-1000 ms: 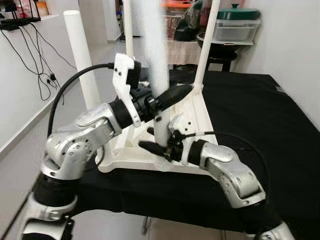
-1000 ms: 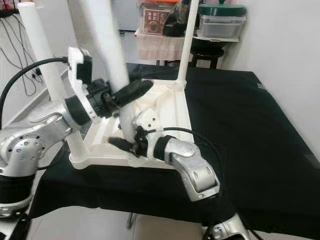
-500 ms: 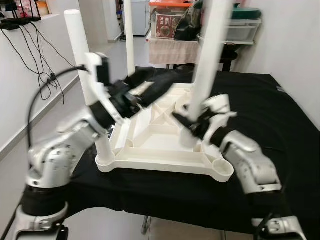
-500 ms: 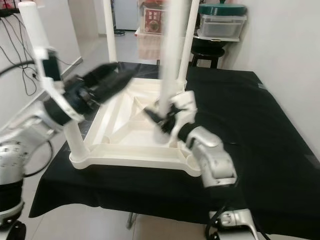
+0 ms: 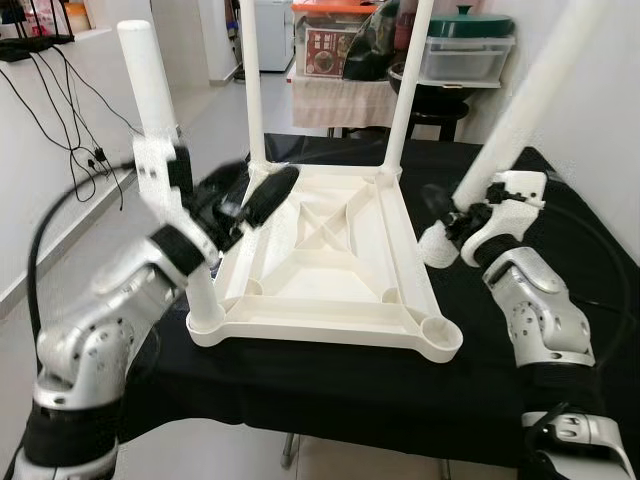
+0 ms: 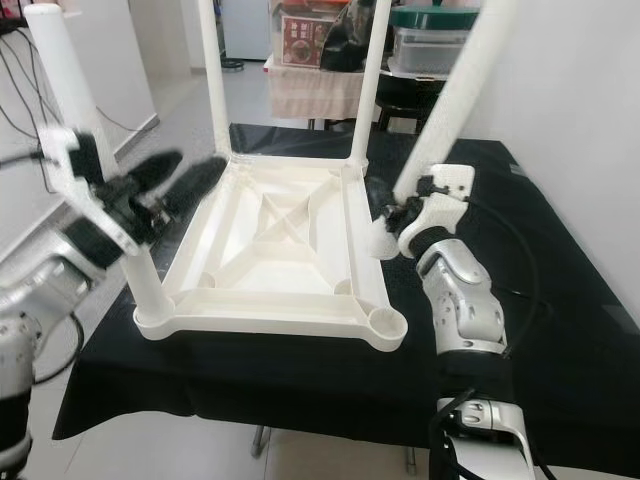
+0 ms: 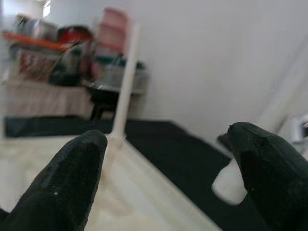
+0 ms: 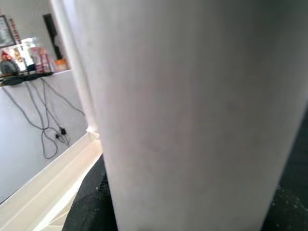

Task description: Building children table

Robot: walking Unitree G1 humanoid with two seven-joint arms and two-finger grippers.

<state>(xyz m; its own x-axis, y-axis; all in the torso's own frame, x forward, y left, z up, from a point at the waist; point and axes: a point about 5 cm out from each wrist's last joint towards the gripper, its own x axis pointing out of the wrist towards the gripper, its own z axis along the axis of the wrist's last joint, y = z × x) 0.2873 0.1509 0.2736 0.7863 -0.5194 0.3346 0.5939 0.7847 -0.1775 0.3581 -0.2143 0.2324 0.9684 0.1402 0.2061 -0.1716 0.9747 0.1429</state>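
- Since the earlier frames, the loose table leg [image 5: 520,120] has been carried from over the middle of the upturned tabletop [image 5: 330,262] out past its right edge, and the left gripper [image 5: 262,196] has been drawn back towards the left rim.
- Left eye view: the tabletop is seen lying upside down on the black cloth [image 5: 500,250], with three legs already standing in their corners (near left, far left, far right). The near-right socket [image 5: 440,335] is seen open. The loose leg is held tilted by the right gripper [image 5: 455,222], its lower end just beside the right rim and off the cloth.
- Right eye view: the right gripper's fingers are seen closed around the leg close to its lower end, while the left gripper's fingers are spread with nothing between them, near the left rim.
- Left wrist view: the two black fingertips [image 7: 72,168] are shown wide apart and empty, with the tabletop's underside beyond them and the far-right leg [image 7: 126,82] upright behind.
- Right wrist view: the leg's white surface is shown pressed close before the camera (the fingers themselves cannot be made out here).
- For the step to be done well, it is judged that the leg should be brought upright before it is lowered, its end centred over the near-right socket, and the tabletop steadied by the left gripper so that it is not pushed along the cloth; a tilted entry is likely to jam on the socket's rim.
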